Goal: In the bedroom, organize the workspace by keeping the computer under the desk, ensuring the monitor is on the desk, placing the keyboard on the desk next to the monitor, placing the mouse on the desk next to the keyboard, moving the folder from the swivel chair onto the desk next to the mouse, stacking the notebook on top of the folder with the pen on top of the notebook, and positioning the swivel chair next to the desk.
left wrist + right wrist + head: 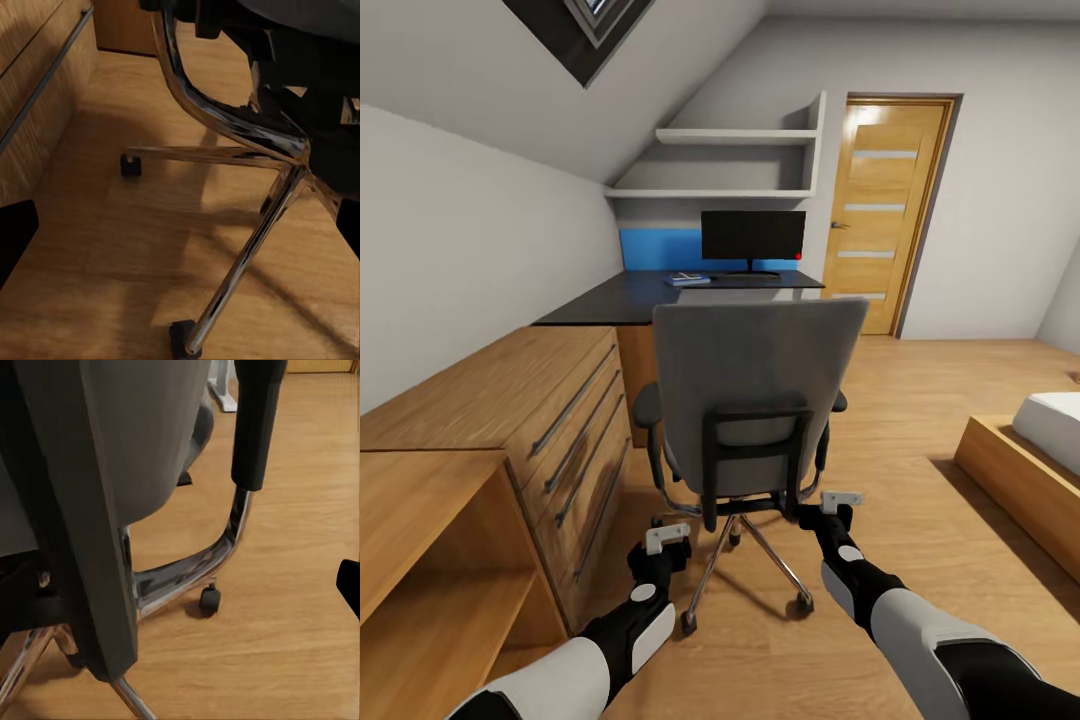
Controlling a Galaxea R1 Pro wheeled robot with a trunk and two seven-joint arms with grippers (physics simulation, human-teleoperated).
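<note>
The robot stands right behind the swivel chair (760,400), whose grey backrest faces it at twelve o'clock, a little short of the dark desk (650,298) set against the far wall. Both arms reach low toward the chair's underside: the left pincer (665,545) near the chrome base at about eleven o'clock, the right pincer (838,508) at about one o'clock beside the seat's edge. In the left wrist view the fingertips (15,236) sit wide apart with only floor and the chrome legs between them, so that pincer looks open and empty. For the right pincer I cannot tell; only one dark tip shows at the edge of its wrist view.

The monitor (753,237) already stands on the desk at twelve o'clock, with what seems a flat item (688,279) lying just to its eleven o'clock; too small to name. The backrest hides the seat, so any folder there is out of sight.

My guess is the chair step, or reaching the folder on it, is in hand. Next, the robot needs either a firm hold on the frame or a way round the backrest.
</note>
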